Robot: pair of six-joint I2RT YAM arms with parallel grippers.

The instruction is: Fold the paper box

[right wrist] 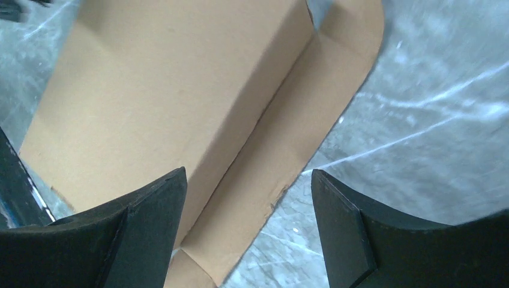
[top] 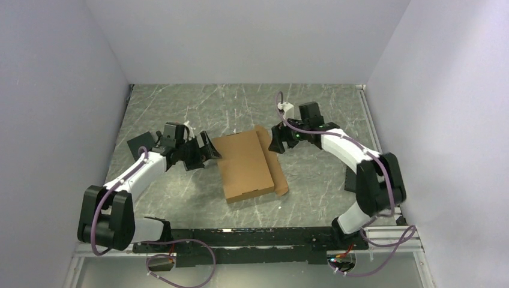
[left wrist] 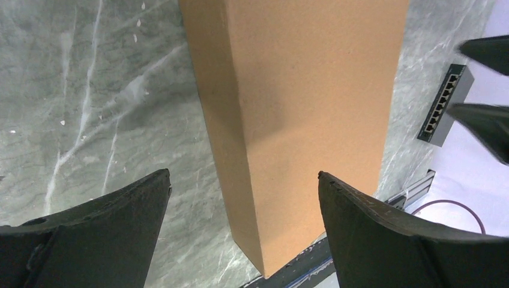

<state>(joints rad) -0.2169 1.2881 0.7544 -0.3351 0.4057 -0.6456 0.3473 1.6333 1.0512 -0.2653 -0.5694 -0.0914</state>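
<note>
Cardboard of the paper box (top: 243,165), lying in the middle of the bench (top: 318,180) between my left gripper (top: 204,154) and right gripper (top: 276,141), both open and empty, seems light, stiff but easily creased, so I would take it by the loose flap (top: 277,171) on its right.

The top external camera looks down from high above and behind the near edge of the counter (top: 198,108), far enough off to take in its whole width. The left wrist camera sits close behind the left gripper (left wrist: 243,174), facing right across the paper box (left wrist: 312,90). The right wrist camera sits close behind the right gripper (right wrist: 248,171), facing down and left. All three views share the paper box.
</note>
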